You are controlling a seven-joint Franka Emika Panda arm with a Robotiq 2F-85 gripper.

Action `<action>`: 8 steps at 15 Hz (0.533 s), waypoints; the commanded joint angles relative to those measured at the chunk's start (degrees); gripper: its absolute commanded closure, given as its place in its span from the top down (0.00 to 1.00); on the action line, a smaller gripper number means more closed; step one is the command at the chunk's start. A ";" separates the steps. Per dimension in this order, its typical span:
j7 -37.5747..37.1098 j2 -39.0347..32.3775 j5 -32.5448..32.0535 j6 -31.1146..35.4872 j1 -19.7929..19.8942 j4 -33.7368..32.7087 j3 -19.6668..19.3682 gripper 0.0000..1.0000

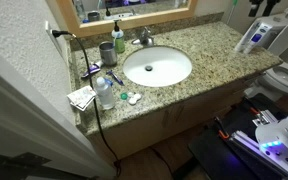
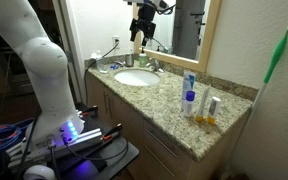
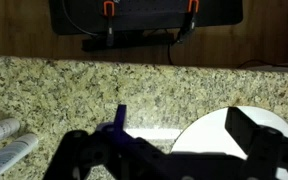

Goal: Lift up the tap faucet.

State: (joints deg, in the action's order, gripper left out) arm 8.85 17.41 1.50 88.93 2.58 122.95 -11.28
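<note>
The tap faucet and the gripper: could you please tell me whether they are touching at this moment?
Apart. In an exterior view the gripper hangs in the air well above the tap faucet, with a plain gap showing between its fingertips and the faucet.

The surface (image 1: 214, 50) was granite speckled in beige, brown and black, set with a plain white basin (image 1: 157, 67) over a warm brown wooden cabinet (image 1: 174, 115). The tap faucet (image 1: 144, 38) was silvery-grey, the soap dispenser (image 1: 119, 38) beside it green and the cup (image 1: 106, 52) grey. The arm (image 2: 34, 50) was glossy white, its claw (image 2: 138, 36) black, and the mirror frame (image 2: 212, 45) was pale wood.
</note>
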 commanded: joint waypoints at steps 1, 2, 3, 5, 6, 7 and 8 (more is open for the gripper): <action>0.31 -0.12 0.27 -0.12 1.27 -0.12 1.10 1.00; 0.30 -0.12 0.27 -0.12 1.27 -0.12 1.10 1.00; -0.01 -2.25 0.15 -0.39 1.08 -0.86 1.34 1.00; -1.46 -5.37 3.09 6.75 -0.54 -1.03 3.03 1.00; -1.61 -6.29 4.21 11.00 -1.29 -1.13 4.22 1.00; -1.48 -8.35 6.25 13.44 -2.24 -2.44 5.47 1.00; -2.52 -10.23 7.34 17.20 -3.09 -3.57 7.09 1.00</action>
State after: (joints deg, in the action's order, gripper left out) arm 8.03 12.94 5.73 99.31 1.42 122.88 -7.64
